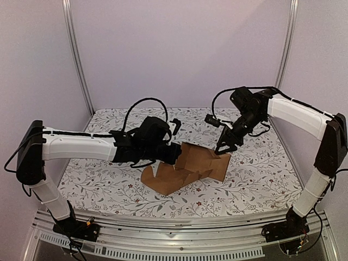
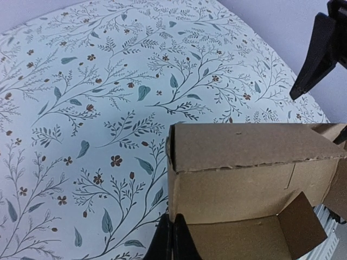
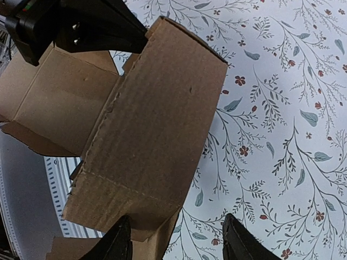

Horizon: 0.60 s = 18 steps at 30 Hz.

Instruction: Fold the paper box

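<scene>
The partly folded plain brown cardboard box [image 1: 190, 167] sits mid-frame on the floral-patterned tabletop [image 1: 103, 185], with wide cloth showing on every side. The left gripper [image 1: 173, 151] is pinched onto the box's left wall edge. The right gripper [image 1: 224, 147], fingers spread, straddles the right flap's edge.

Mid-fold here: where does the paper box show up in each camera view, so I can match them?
Top external: the paper box lies at centre, between the two arms.
Left wrist: the paper box fills the lower right.
Right wrist: the paper box spans the left and centre, from top to bottom.
Shared landmark: the floral table cover lies under it in all three.
</scene>
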Available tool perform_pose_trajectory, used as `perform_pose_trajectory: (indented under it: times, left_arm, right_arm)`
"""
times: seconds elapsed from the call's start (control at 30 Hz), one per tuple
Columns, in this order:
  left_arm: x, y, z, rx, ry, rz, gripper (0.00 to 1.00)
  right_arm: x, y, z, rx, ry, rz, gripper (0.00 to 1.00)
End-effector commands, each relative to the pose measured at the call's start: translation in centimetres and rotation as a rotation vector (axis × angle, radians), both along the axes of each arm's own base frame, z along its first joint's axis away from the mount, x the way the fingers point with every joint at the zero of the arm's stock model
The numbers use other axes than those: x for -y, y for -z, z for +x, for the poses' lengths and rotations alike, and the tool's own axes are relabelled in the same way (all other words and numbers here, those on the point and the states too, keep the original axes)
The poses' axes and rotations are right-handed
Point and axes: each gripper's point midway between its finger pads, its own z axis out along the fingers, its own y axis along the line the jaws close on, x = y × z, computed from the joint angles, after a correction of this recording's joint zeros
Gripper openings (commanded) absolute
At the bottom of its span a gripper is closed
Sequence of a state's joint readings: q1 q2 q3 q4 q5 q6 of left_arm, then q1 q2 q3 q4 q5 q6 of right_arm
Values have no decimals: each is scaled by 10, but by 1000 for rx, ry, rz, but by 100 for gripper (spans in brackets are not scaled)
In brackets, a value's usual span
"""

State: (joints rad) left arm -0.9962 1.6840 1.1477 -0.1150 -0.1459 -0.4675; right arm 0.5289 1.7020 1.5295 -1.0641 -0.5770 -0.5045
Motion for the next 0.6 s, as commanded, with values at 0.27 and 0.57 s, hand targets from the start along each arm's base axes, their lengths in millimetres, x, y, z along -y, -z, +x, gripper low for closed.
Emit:
perform_pose_trajectory:
  times: [0.27,0.57]
  left_arm:
    - [26,-15,-11,2,82,-32,0]
    - [34,-14,-20,11,118,-16,0]
  right_arm:
    - [-14,15,-21,-27,-103,-31,58]
    - [-17,13,7,45,17,-46,36]
